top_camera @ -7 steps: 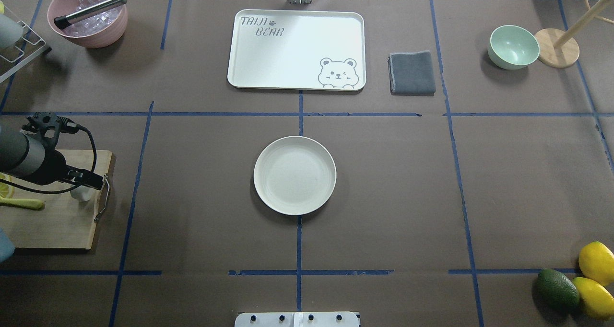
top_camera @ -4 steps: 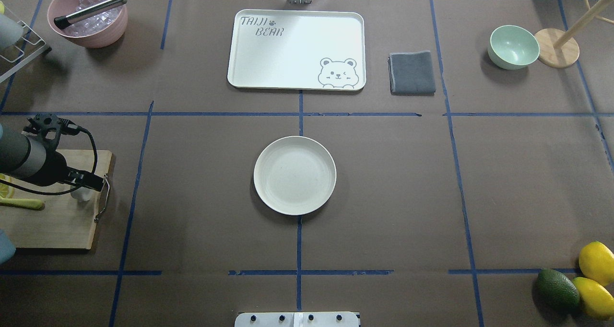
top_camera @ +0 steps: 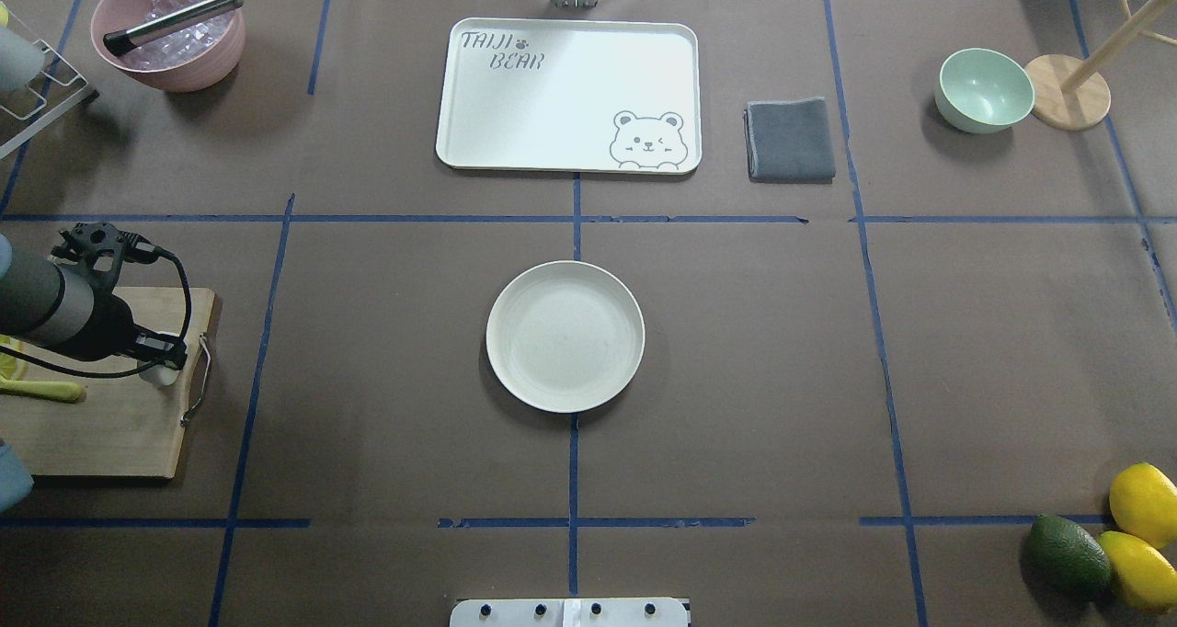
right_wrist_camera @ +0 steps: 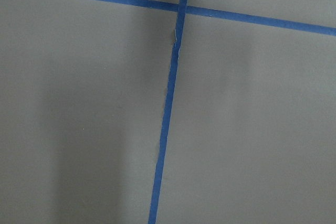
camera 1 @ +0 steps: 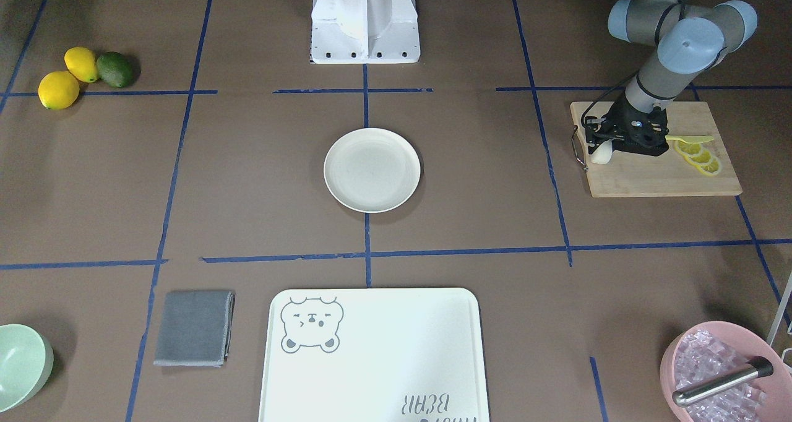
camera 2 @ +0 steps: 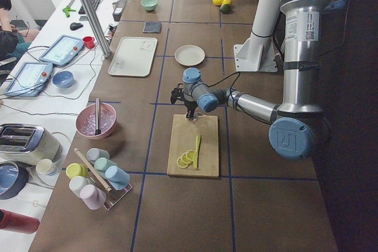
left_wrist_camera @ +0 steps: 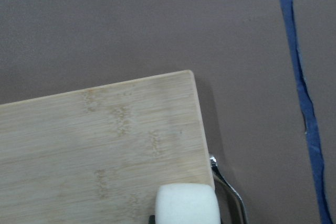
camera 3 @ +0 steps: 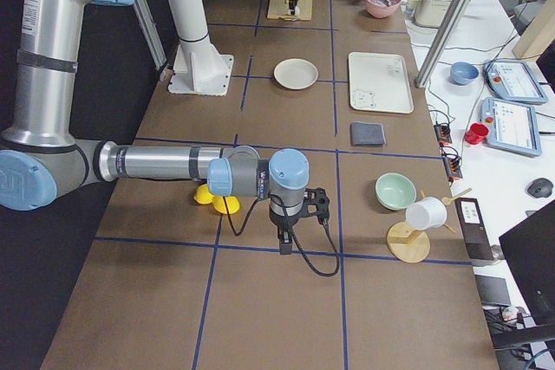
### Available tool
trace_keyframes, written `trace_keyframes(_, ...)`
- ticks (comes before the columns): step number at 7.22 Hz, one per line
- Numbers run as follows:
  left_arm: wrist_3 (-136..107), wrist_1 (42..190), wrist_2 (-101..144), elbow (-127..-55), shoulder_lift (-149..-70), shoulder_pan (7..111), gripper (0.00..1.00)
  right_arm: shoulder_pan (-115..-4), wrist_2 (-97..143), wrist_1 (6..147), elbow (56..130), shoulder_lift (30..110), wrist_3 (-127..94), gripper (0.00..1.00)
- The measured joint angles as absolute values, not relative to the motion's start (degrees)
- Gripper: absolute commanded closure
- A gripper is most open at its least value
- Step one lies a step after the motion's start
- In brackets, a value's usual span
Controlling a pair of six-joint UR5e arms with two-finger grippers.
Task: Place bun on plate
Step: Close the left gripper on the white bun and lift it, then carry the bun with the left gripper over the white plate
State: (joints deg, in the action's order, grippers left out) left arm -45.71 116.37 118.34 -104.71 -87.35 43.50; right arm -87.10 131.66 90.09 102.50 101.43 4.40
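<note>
Left gripper [camera 1: 595, 143] is low over the cutting board [camera 1: 656, 174], at the board's end by its metal handle [left_wrist_camera: 231, 192]. The bun [left_wrist_camera: 186, 204] sits on that same end, right at the board's edge, far end from the lemon slices [camera 1: 699, 156]. In the wrist view the bun fills the bottom centre, so it lies straight below and between the fingers, not off to a side. The fingers themselves are barely visible there. Can't tell if they are pinching the bun or only straddling it. The bun shows a blunt, rounded-square face. It looks to be standing on end, but the long axis is unclear from these views.

The plate [top_camera: 565, 336] is bare and well apart from the board, toward the table's centre line. Likely step: secure the bun, then carry it off the handle end of the board to the plate.

Right gripper [camera 3: 284, 236] hangs over bare table far from the board, beyond the plate. Finger state can't be told. The left arm is clearly the nearer one.
</note>
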Motion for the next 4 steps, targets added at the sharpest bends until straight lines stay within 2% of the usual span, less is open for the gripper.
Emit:
trace_keyframes(2, -46.82, 110.56, 118.37, -107.95, -90.0, 43.53, 0.59, -87.1, 131.66, 90.09, 102.58, 101.42, 4.4, 0.0)
trace_keyframes(4, -54.17, 101.41, 118.17, -109.52, -98.45, 41.27, 0.59, -87.1, 131.66, 90.08, 102.63, 101.42, 4.4, 0.0)
